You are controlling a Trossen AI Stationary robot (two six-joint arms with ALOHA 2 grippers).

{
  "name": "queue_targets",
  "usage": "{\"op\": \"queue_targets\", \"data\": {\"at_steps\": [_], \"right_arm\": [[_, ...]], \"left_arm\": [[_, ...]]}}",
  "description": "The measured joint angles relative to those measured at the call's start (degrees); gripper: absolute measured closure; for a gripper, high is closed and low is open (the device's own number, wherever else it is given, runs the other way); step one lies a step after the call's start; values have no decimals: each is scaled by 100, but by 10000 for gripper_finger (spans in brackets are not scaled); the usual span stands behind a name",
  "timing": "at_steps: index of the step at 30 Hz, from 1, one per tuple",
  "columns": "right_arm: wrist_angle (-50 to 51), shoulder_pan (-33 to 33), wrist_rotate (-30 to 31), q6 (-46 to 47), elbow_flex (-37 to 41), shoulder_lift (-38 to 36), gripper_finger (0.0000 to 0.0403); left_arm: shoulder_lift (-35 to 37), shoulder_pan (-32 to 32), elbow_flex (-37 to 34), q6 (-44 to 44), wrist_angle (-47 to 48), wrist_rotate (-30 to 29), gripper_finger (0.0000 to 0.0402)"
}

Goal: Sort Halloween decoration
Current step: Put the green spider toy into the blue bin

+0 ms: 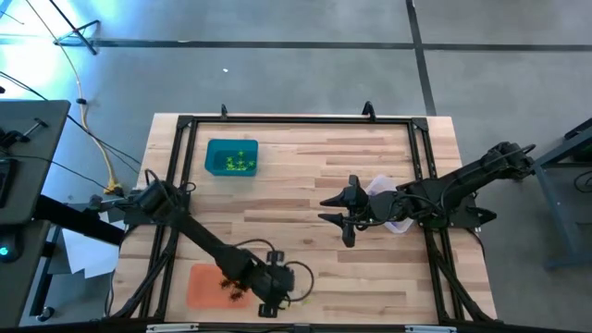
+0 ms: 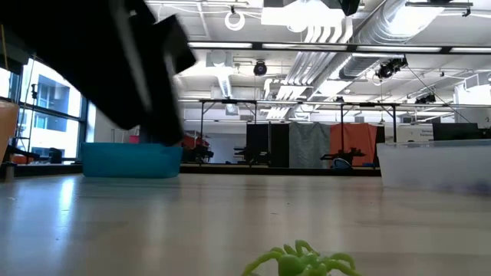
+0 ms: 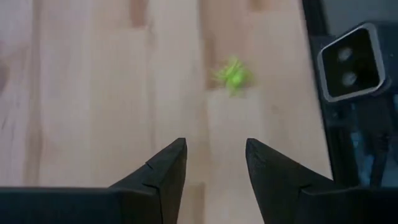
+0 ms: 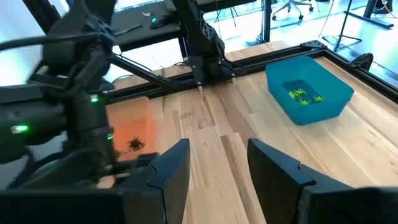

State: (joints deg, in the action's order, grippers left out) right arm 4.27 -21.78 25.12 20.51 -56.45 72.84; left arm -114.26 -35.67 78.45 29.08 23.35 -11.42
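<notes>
The left wrist view shows the yellow-green spider [image 3: 232, 75] free on the bench's near edge, ahead of the spread left gripper [image 3: 215, 163]. Overhead, the spread right gripper [image 1: 335, 210] hovers mid-bench; black spiders [image 1: 231, 288] lie in the orange tray [image 1: 202, 287].

Bright, even ceiling light; window glare; the near green spider [image 2: 301, 263] blurred

We only catch the top of the yellow-green spider [image 2: 301, 263] in the low view, its legs cut by the bottom edge. Overhead, the left arm covers part of the orange tray [image 1: 207, 285], and the right arm hides most of the clear tray [image 1: 382, 189]. The black pieces [image 4: 135, 144] are too small for us to count.
</notes>
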Motion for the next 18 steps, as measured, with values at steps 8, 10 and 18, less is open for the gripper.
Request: {"op": "queue_targets", "data": {"at_steps": [8, 10, 18], "right_arm": [[66, 0, 0, 0, 0, 0, 247], [68, 0, 0, 0, 0, 0, 247], [121, 0, 0, 0, 0, 0, 247]], "left_arm": [[-490, 268, 347, -762, -512, 172, 223], [-581, 350, 346, -772, -633, 261, 222], [-806, 460, 346, -923, -1124, 537, 224]]}}
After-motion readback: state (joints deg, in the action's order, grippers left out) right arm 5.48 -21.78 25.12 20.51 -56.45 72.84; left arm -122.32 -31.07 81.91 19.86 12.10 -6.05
